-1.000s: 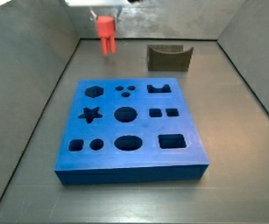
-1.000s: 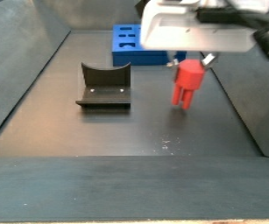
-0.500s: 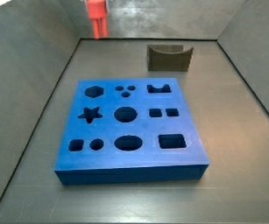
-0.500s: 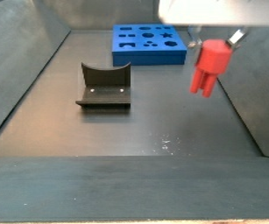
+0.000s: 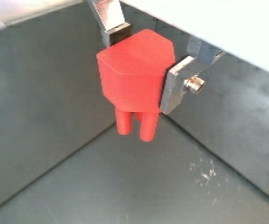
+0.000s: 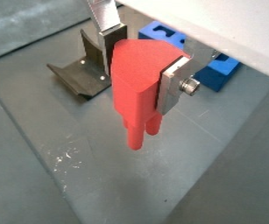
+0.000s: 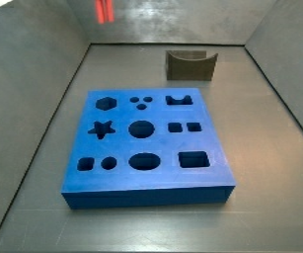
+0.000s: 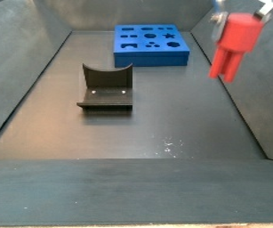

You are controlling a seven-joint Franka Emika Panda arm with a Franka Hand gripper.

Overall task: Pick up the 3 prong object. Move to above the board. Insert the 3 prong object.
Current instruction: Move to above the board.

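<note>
1. Your pincer point(image 5: 146, 63) is clenched on the peg point(image 5: 133, 77), the silver fingers point(image 5: 179, 85) pressing its blocky head from both sides, prongs pointing down.
2. You hold the peg high off the desk point(image 8: 163, 134); in a side view it hangs at the upper edge point(image 7: 104, 10), in the other near the right wall point(image 8: 235, 44).
3. The board point(image 7: 147, 148) lies flat on the desk, well apart from the peg, cut-outs empty.
4. The dark U-notched block point(image 8: 105, 88) sits beside the board.
</note>
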